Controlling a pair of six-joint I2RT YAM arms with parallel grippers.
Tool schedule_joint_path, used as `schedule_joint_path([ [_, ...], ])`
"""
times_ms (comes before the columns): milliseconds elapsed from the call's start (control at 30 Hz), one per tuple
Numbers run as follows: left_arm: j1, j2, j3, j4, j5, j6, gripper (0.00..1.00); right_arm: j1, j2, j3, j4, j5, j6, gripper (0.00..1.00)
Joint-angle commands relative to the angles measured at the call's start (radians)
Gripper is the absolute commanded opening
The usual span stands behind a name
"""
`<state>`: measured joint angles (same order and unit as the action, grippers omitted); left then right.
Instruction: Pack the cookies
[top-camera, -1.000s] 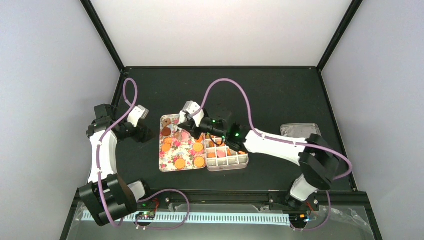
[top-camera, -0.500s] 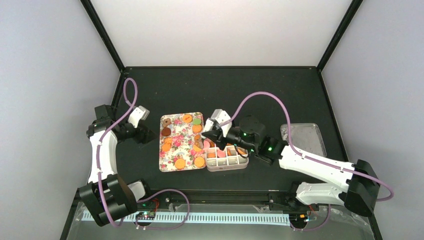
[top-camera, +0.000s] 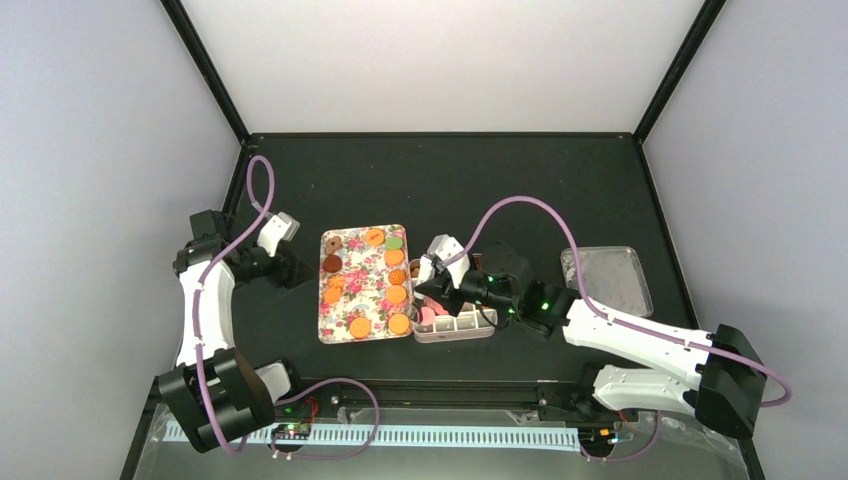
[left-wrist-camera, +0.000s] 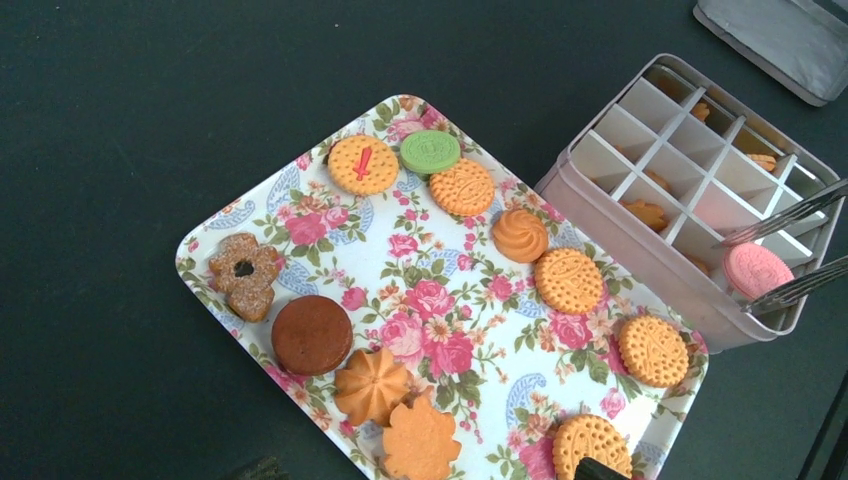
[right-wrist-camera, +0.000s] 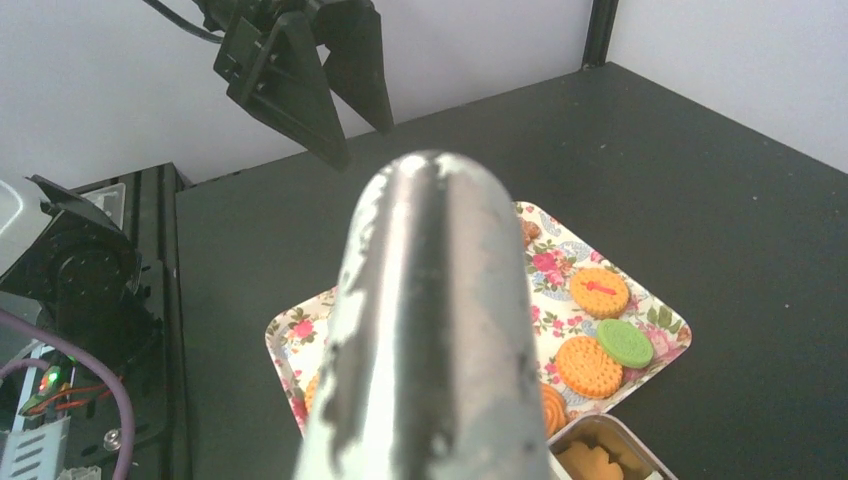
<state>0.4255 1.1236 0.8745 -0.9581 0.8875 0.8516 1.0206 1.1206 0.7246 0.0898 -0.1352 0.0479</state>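
Several cookies (top-camera: 397, 294) lie on a flower-patterned tray (top-camera: 350, 300), mostly orange, with a brown one (left-wrist-camera: 311, 334) and a green one (left-wrist-camera: 430, 151). My right gripper (top-camera: 430, 282) is shut on metal tongs (right-wrist-camera: 430, 330), whose tips (left-wrist-camera: 790, 225) pinch a pink cookie (left-wrist-camera: 756, 270) over the near corner of a divided box (left-wrist-camera: 640, 285). A few orange cookies (left-wrist-camera: 645, 212) sit in its cells. The tongs' handle hides the right fingers in the right wrist view. My left gripper (top-camera: 288, 266) hangs open and empty left of the tray.
The box's lid (top-camera: 607, 275) lies on the dark table to the right. The box (top-camera: 462, 324) touches the tray's right edge. Black frame rails run along the table's near edge.
My right arm swung right and nearer, from above the tray to above the box, carrying the pink cookie in the tongs. The left arm stayed still.
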Motion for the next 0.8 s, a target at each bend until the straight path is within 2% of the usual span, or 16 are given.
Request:
schedule_joint_path([
  [0, 0.005, 0.002, 0.034, -0.026, 0.05, 0.037, 0.77, 0.004, -0.032, -0.012, 0.012, -0.014, 0.018, 0.15],
  [133, 0.004, 0.004, 0.034, -0.029, 0.053, 0.039, 0.78, 0.004, -0.029, -0.011, -0.005, -0.012, 0.014, 0.28],
  [233, 0.005, 0.003, 0.034, -0.035, 0.059, 0.045, 0.77, 0.004, -0.028, -0.007, -0.01, -0.006, 0.015, 0.34],
  [533, 0.005, 0.007, 0.035, -0.054, 0.062, 0.064, 0.78, 0.004, -0.041, 0.019, -0.014, -0.025, 0.027, 0.39],
  [767, 0.004, 0.009, 0.037, -0.067, 0.066, 0.074, 0.77, 0.003, -0.037, 0.021, 0.019, -0.015, 0.046, 0.38],
])
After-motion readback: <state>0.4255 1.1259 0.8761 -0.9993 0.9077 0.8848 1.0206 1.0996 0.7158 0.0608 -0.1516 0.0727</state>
